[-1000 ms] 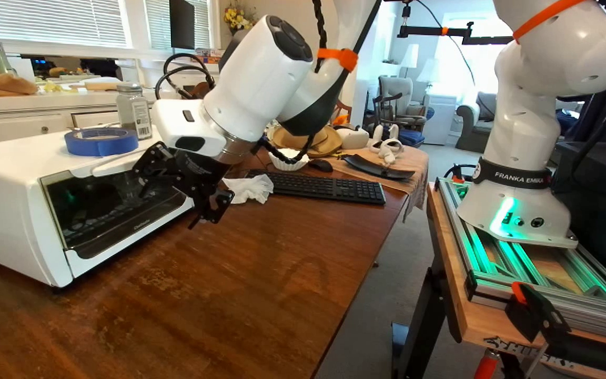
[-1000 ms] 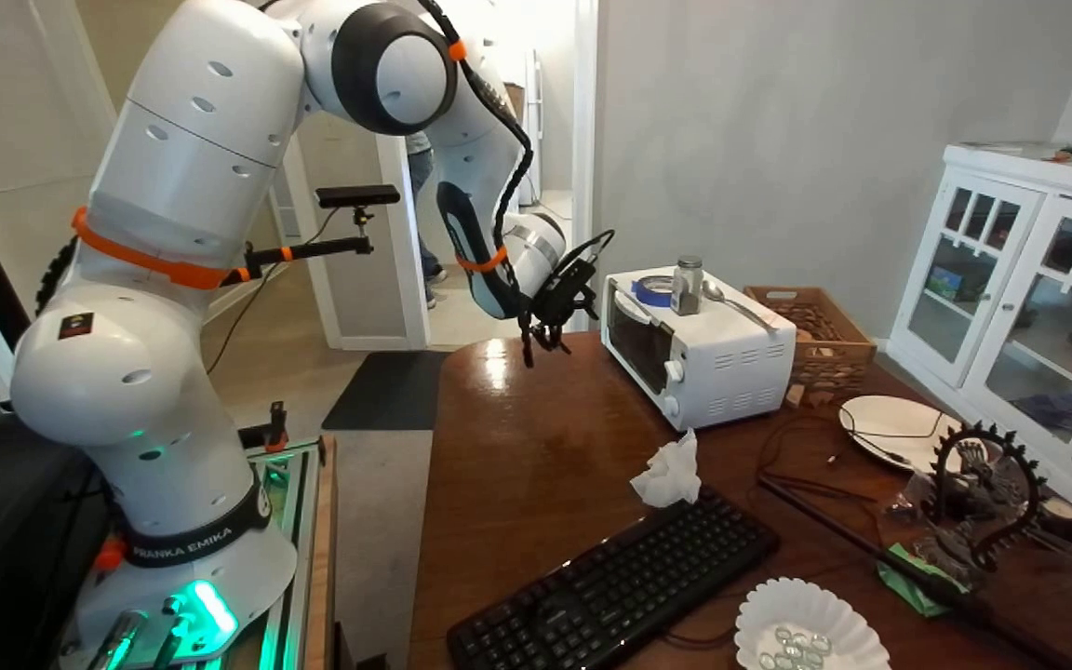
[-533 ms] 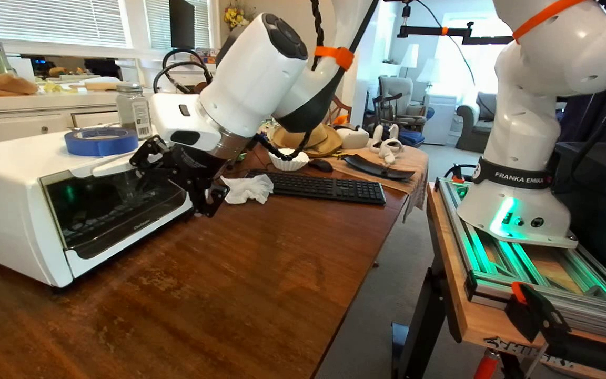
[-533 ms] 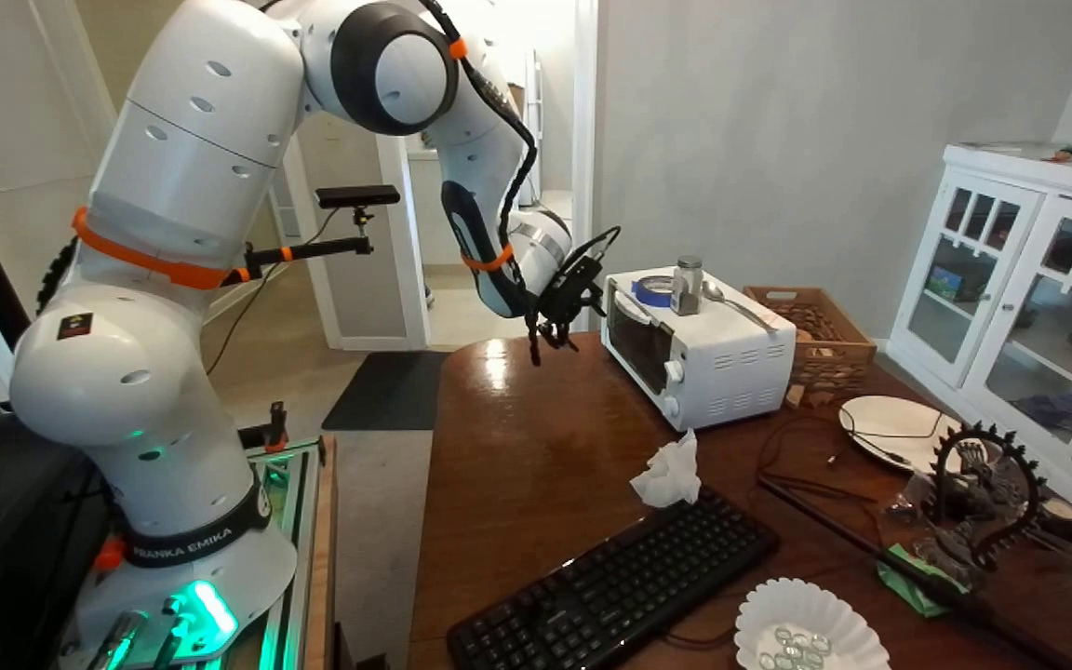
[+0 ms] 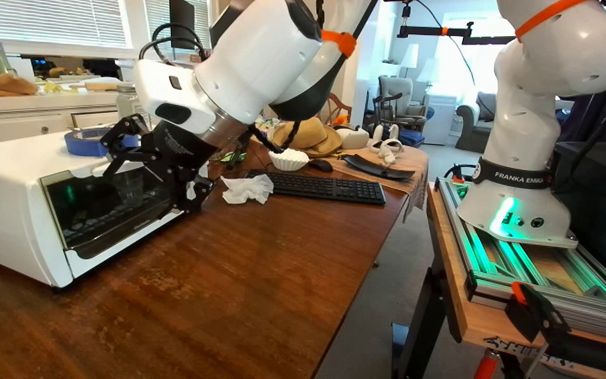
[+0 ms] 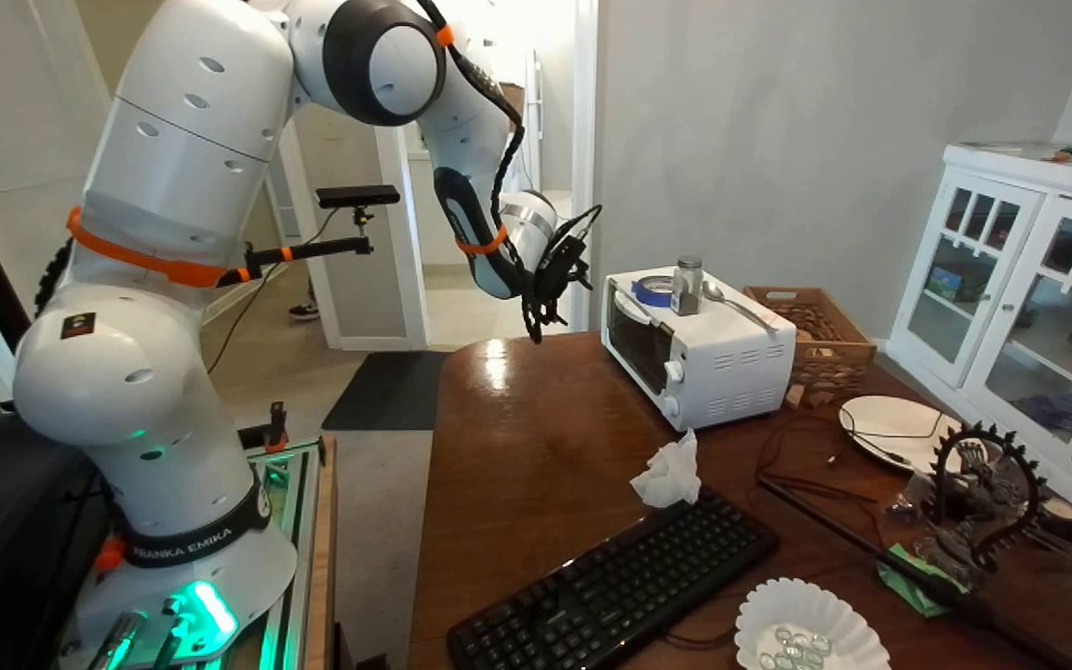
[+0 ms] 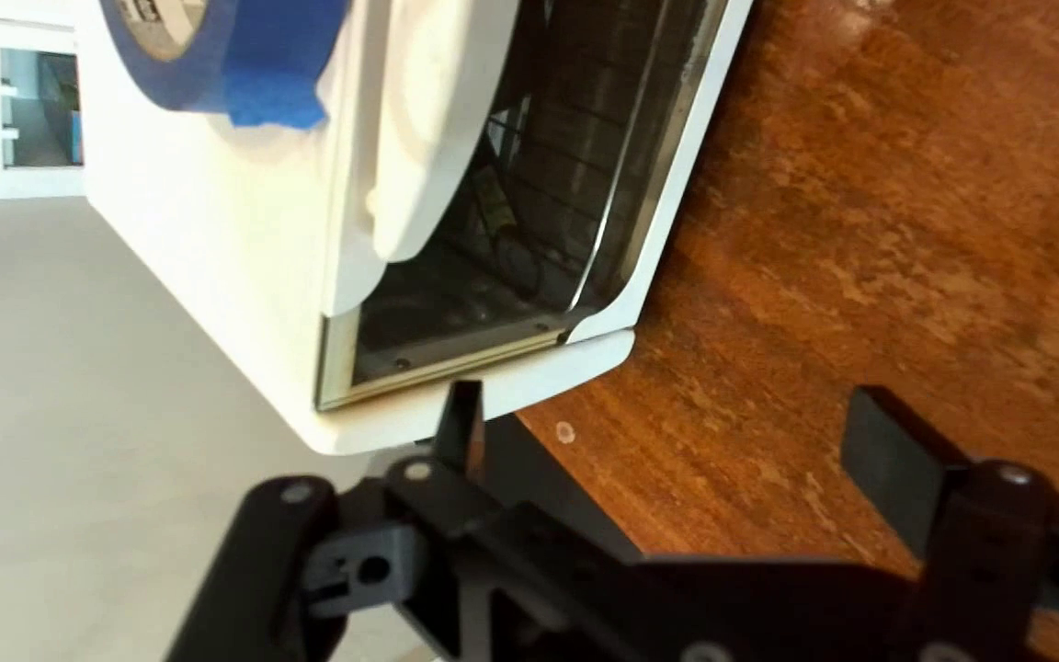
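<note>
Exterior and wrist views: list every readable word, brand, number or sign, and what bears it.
"FRANKA EMIKA": black band on the robot base.
"HUSKY": workbench edge, partly covered.
Too small or blurred: toaster oven script, jar label, hand markings, arm sticker, keyboard keys.
Wrist view: none readable.

Before me I note a worn wooden bench (image 5: pixel 219 284) carrying white toaster oven (image 6: pixel 731 377), wicker basket (image 6: pixel 829 363), pale plate (image 6: pixel 899 414), black keyboard (image 6: pixel 615 586), crumpled tissue (image 6: pixel 669 473) at its end, and fluted white bowl (image 6: pixel 767 605).
</note>
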Controlling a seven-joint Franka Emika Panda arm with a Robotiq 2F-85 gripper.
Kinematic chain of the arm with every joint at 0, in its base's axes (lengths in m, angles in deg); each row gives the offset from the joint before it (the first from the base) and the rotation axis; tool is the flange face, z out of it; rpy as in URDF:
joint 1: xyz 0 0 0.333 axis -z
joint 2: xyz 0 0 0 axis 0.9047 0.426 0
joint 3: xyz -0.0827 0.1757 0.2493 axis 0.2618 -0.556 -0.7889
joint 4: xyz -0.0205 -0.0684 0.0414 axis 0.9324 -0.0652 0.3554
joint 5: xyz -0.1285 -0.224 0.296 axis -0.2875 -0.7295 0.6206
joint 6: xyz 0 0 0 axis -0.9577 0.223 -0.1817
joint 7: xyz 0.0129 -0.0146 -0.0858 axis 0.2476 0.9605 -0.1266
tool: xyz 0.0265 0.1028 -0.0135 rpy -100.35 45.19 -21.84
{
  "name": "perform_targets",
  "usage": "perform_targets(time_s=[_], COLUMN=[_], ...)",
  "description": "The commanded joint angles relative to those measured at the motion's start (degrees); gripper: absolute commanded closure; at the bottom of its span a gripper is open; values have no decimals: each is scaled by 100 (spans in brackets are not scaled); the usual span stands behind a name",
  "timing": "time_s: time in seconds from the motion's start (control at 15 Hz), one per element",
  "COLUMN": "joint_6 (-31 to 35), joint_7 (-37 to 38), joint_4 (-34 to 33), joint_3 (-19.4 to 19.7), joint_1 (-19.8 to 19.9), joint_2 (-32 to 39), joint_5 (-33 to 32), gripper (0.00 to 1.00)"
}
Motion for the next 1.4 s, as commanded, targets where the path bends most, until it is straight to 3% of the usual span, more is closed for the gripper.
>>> perform_targets(time_s=[0.0, 0.47, 0.53, 1.33], joint_6=[-535, -1308, -1096, -1119], joint_7=[527, 1262, 957, 1344], joint_4=[331, 1017, 657, 972], joint_3=[-37, 35, 50, 48], joint_1=[-155, -454, -422, -407], joint_2=[-385, -893, -613, -842], joint_5=[-287, -240, -140, -261], gripper=[0, 0, 0, 0])
